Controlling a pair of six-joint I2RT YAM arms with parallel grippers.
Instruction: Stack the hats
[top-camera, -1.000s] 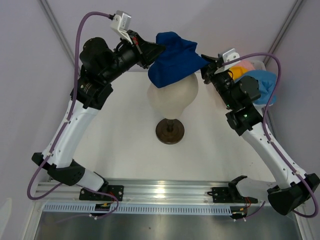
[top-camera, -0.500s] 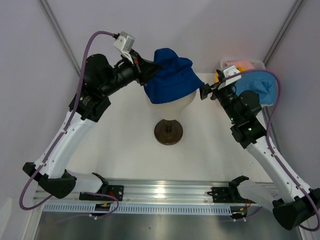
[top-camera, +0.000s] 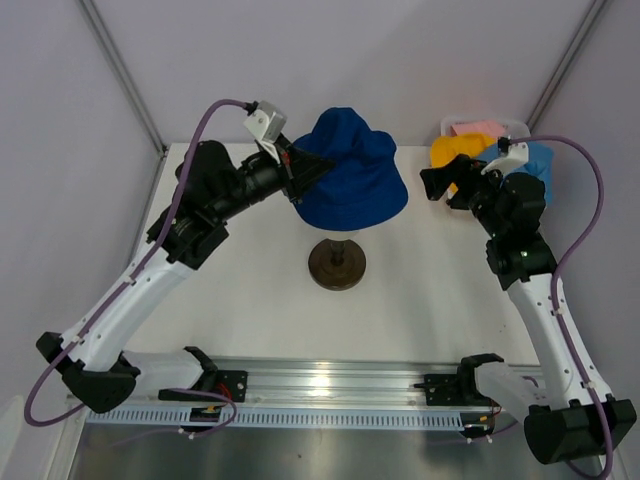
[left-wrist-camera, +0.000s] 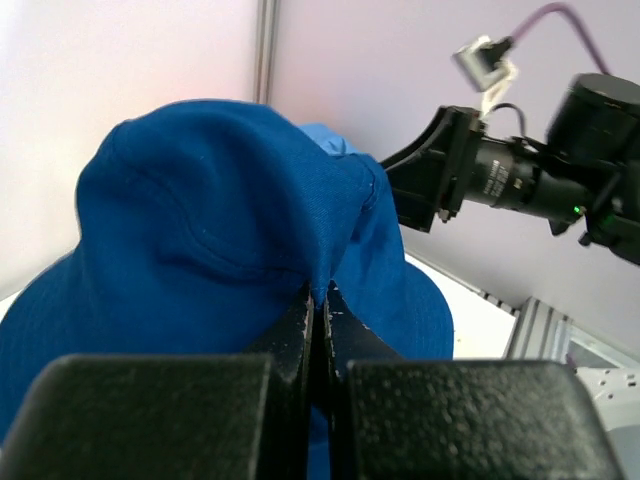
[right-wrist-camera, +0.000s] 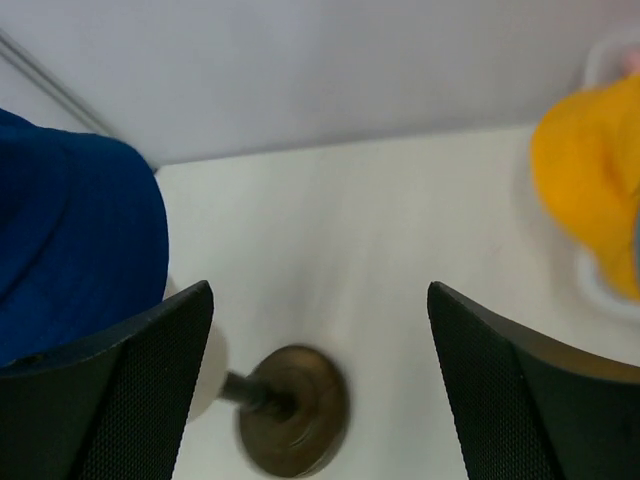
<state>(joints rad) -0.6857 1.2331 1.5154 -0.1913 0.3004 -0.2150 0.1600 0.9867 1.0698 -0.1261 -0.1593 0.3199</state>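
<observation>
A dark blue hat (top-camera: 355, 185) sits over the mannequin head, covering it; only the stem and the dark round base (top-camera: 338, 265) show below. My left gripper (top-camera: 303, 173) is shut on a fold of the hat's left side, and in the left wrist view the fabric (left-wrist-camera: 200, 220) is pinched between the closed tips (left-wrist-camera: 320, 295). My right gripper (top-camera: 433, 186) hangs open to the right of the hat, apart from it, with nothing between its fingers (right-wrist-camera: 318, 290). A yellow-orange hat (top-camera: 452, 150), a pink hat (top-camera: 478, 128) and a light blue hat (top-camera: 537, 160) lie at the back right.
The three other hats rest in a white basket (right-wrist-camera: 598, 292) at the back right corner. The base (right-wrist-camera: 292, 410) stands mid-table, below and between my right fingers in the right wrist view. Grey walls close the back and sides.
The dark blue hat has come down over the mannequin head. My right gripper opened, let go of the hat and drew back to the right. My left gripper moved down and right, still gripping.
</observation>
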